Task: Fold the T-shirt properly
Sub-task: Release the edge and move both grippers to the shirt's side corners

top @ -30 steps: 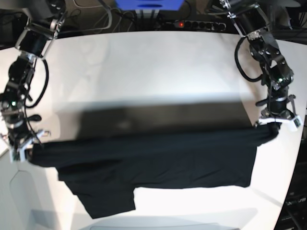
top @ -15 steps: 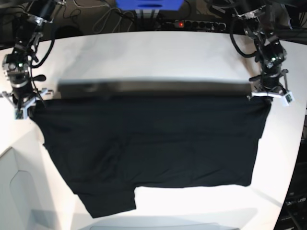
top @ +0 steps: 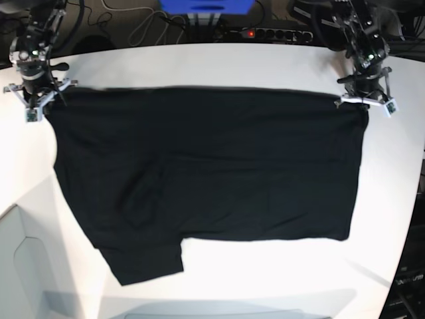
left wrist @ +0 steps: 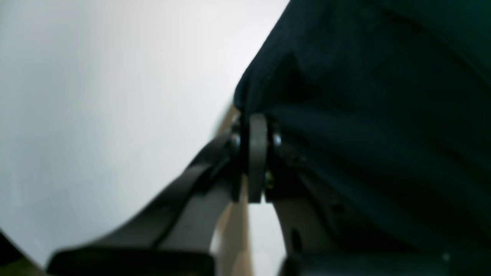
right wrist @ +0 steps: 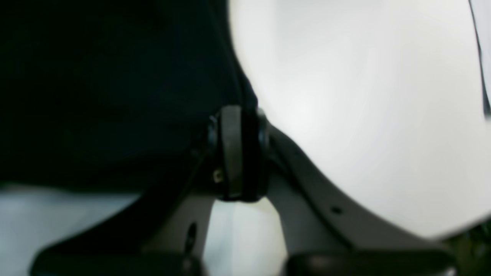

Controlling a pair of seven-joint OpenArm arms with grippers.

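Observation:
The black T-shirt (top: 206, 166) is stretched wide over the white table (top: 199, 66), plain side up, its top edge taut between both grippers. One sleeve hangs at the lower left (top: 146, 259). My left gripper (top: 364, 101) is shut on the shirt's far right corner; in the left wrist view its jaws (left wrist: 255, 126) pinch the black cloth (left wrist: 383, 115). My right gripper (top: 36, 105) is shut on the far left corner; in the right wrist view it (right wrist: 238, 122) clamps the cloth (right wrist: 115, 96). No print or label shows.
A power strip (top: 272, 33) and cables lie behind the table's far edge, with a blue box (top: 206, 6) at the back middle. The table's curved edge runs close to the right gripper and along the right side (top: 412, 199).
Both grippers have carried the shirt's top edge away from the camera toward the far side of the table. The shirt has spread out from a narrow band into a broad sheet.

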